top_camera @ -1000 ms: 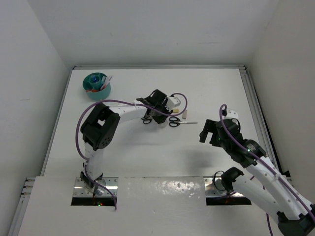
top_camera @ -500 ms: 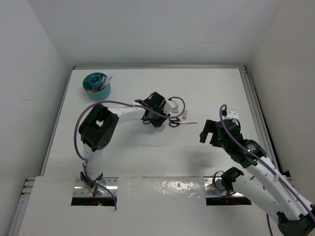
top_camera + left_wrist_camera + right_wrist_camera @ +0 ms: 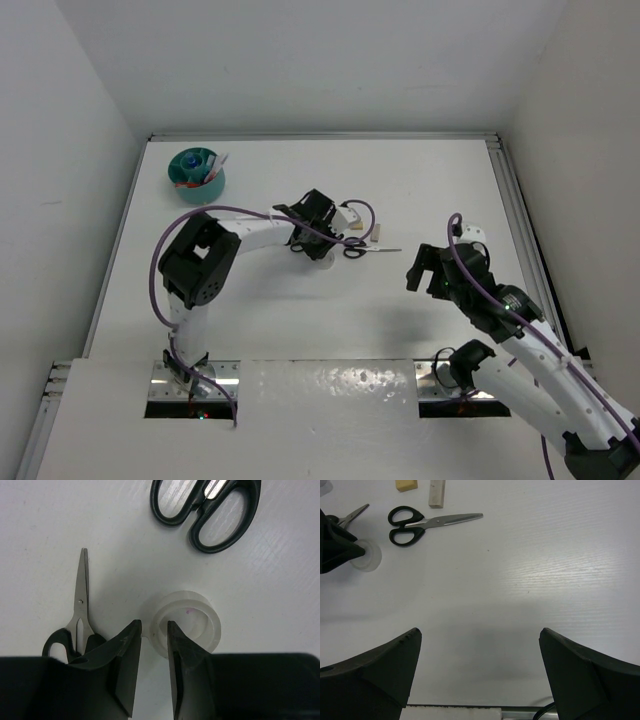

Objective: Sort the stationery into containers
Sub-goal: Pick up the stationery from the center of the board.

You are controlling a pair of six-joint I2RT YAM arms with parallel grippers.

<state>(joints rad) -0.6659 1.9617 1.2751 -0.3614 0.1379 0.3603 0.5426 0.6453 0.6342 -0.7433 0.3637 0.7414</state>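
Far left on the table (image 3: 300, 320), one teal organiser (image 3: 195, 190) holds a blue-capped bottle (image 3: 192, 160) and pens (image 3: 216, 166) too small to count. Mid-table lie two scissors (image 3: 440, 520) (image 3: 81, 600), one tape roll (image 3: 187, 600) and two small eraser-like blocks. The left jaws narrowly straddle the roll's rim, though I cannot tell if they grip it. The right jaws are spread wide.

Left arm (image 3: 250, 232) reached forward, wrist pitched down; left gripper (image 3: 152, 626) jaws were drawn to a narrow gap. Right arm (image 3: 520, 335) stood bent at right; right gripper (image 3: 480, 630) jaws were spread wide.
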